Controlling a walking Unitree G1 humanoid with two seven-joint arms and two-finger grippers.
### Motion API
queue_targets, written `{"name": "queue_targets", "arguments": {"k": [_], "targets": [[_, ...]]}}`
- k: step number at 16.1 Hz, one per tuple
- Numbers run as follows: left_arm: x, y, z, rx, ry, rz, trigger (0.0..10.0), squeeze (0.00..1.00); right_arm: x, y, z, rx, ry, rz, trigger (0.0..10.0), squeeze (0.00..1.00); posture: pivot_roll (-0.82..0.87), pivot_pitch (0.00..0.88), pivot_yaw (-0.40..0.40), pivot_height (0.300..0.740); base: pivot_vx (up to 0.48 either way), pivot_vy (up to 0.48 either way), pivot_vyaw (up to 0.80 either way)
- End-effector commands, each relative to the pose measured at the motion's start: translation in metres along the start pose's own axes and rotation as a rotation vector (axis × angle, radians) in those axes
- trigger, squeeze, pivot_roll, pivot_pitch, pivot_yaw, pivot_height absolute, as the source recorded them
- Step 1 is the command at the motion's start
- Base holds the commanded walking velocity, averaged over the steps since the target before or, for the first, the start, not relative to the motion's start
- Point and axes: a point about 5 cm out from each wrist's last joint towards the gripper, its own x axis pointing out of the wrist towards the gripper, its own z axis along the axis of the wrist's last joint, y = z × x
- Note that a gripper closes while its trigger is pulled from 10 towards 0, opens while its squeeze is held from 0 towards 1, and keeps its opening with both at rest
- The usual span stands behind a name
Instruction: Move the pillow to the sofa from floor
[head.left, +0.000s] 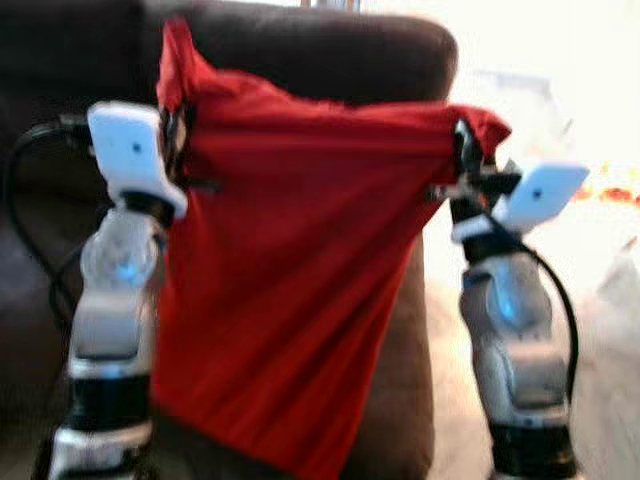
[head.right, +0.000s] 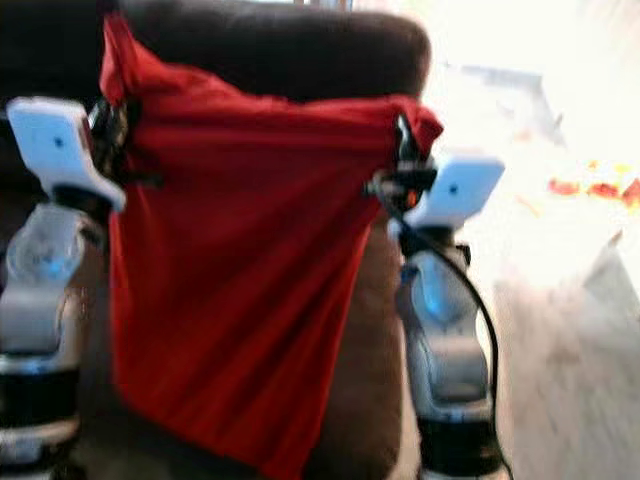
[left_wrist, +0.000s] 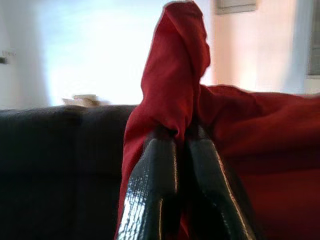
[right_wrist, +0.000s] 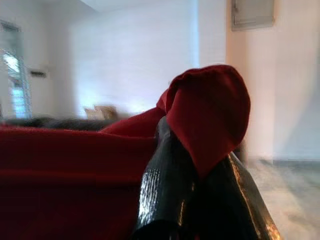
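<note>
A red pillow (head.left: 290, 290) hangs limp between my two arms, held up in front of the dark sofa (head.left: 330, 50). My left gripper (head.left: 176, 130) is shut on its upper left corner, with red fabric (left_wrist: 175, 85) bunched above the black fingers (left_wrist: 152, 185). At the upper right corner my right gripper (head.left: 465, 150) is shut too, a red fold (right_wrist: 210, 110) draped over its fingers (right_wrist: 165, 185). The pillow's lower edge dangles well above the floor and covers the sofa's arm.
The sofa's dark arm and back (head.right: 300, 50) stand directly ahead. To the right lies pale floor (head.left: 610, 380), brightly lit, with a few small coloured items (head.right: 590, 185) far off. White walls (right_wrist: 130, 55) rise beyond the sofa.
</note>
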Motion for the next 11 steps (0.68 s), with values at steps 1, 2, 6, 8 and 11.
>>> {"name": "queue_targets", "arguments": {"k": [1,2,6,8,11], "targets": [[0.001,0.002,0.013,0.004,-0.051,-0.007,10.0,0.00,0.001,-0.006,0.001,0.006,-0.018,-0.026,10.0,0.00,0.13,0.042,-0.073,0.740,0.000,0.000,0.00],[0.000,-0.001,0.009,-0.002,-0.036,-0.021,10.0,0.00,0.000,-0.005,-0.008,0.007,0.014,-0.019,10.0,0.00,0.13,0.043,-0.074,0.740,0.000,0.000,0.00],[-0.003,-0.003,0.001,-0.002,0.015,-0.045,10.0,0.00,0.002,-0.002,-0.029,0.011,0.078,0.011,10.0,0.00,0.13,0.048,-0.072,0.740,0.000,0.000,0.00],[-0.004,-0.003,-0.003,0.010,0.047,-0.059,10.0,0.00,0.004,-0.001,-0.035,0.003,0.097,0.027,10.0,0.00,0.13,0.049,-0.072,0.740,0.000,0.000,0.00],[-0.009,0.014,-0.019,0.034,0.122,0.013,10.0,0.00,0.010,0.000,-0.045,-0.010,0.121,0.038,10.0,0.00,0.14,0.056,-0.075,0.740,0.000,0.000,0.00]]}}
